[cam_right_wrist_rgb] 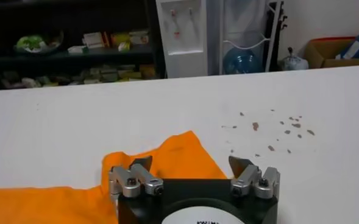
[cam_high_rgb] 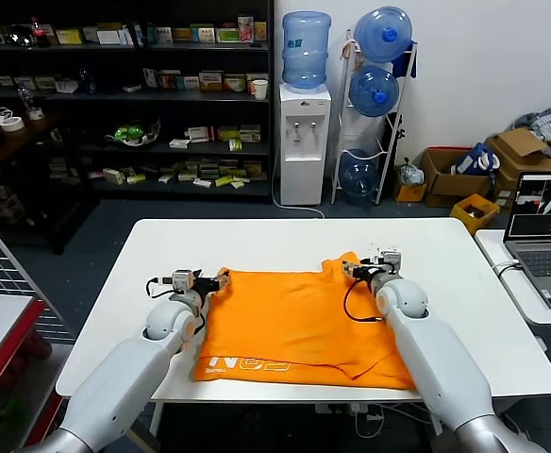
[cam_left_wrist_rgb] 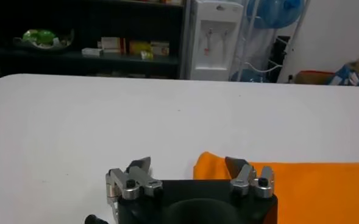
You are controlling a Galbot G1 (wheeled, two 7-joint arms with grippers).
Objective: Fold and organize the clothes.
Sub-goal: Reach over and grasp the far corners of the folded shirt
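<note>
Head view: the orange T-shirt [cam_high_rgb: 299,326] lies flat mid-table [cam_high_rgb: 464,311], likely light and limp, best pinched at its far corners. A laptop [cam_high_rgb: 547,245] sits clear to the right.

Left wrist view: the left gripper [cam_left_wrist_rgb: 188,165] gapes empty at the corner.

Right wrist view: the right gripper [cam_right_wrist_rgb: 191,164] likewise stands wide, holding nothing; brown specks [cam_right_wrist_rgb: 270,125] lie beyond.

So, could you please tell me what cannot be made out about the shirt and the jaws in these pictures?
- Shirt lettering: head view, too small and partly folded under to read.
- Shirt's near right corner: head view, hidden by the right arm.
- Left gripper: whether the jaws touch the cloth, left wrist view, its own body blocks it.
- Right gripper: the same, right wrist view.
- Neck label: not seen anywhere.
</note>
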